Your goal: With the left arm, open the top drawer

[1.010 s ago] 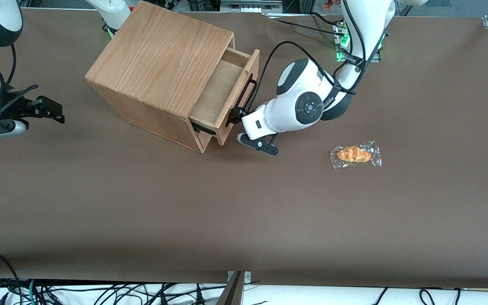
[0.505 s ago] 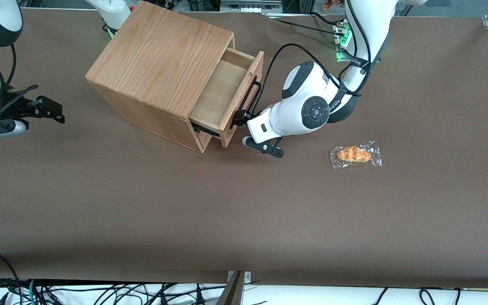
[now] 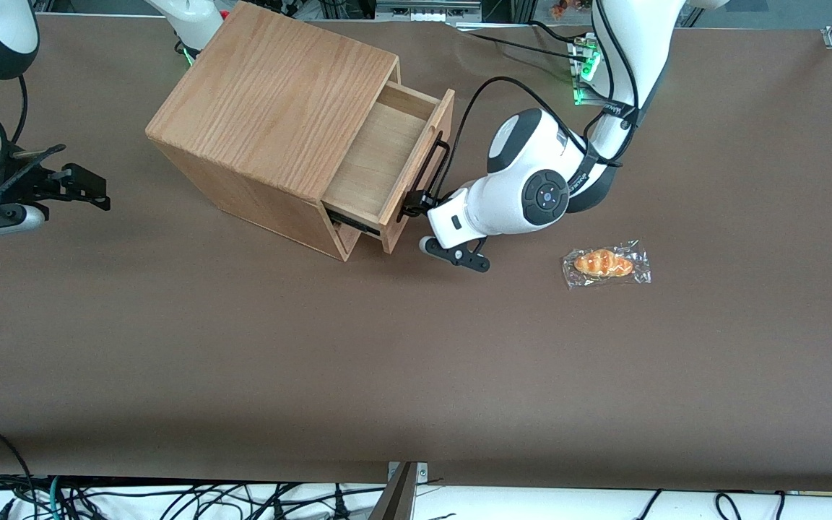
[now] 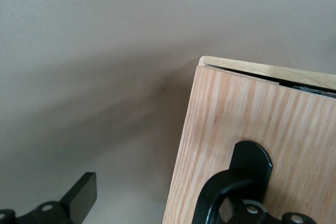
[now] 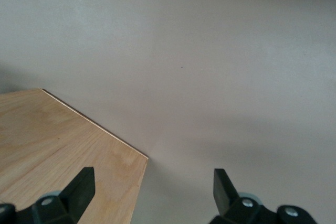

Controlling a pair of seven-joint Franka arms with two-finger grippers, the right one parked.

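The top drawer (image 3: pixel 381 155) of the oak cabinet (image 3: pixel 271 101) stands partly pulled out, and its bare wooden inside shows. A black bar handle (image 3: pixel 432 167) runs along its front panel (image 4: pixel 236 114). My left arm (image 3: pixel 531 195) reaches in low, in front of the drawer. Its gripper (image 3: pixel 416 207) is at the end of the handle nearer the front camera. In the left wrist view the gripper (image 4: pixel 155 195) is open: one finger (image 4: pixel 81 198) hangs free over the table, while the other is seen at the handle (image 4: pixel 244 169).
A wrapped bread roll (image 3: pixel 606 263) lies on the brown table (image 3: pixel 387 361), toward the working arm's end and a little nearer the front camera than the gripper. A black cable (image 3: pixel 474 94) loops above the drawer front. The cabinet top (image 5: pixel 63 145) shows in the right wrist view.
The drawer has slid farther out of the cabinet. My gripper and wrist have moved with the handle toward the working arm's end of the table.
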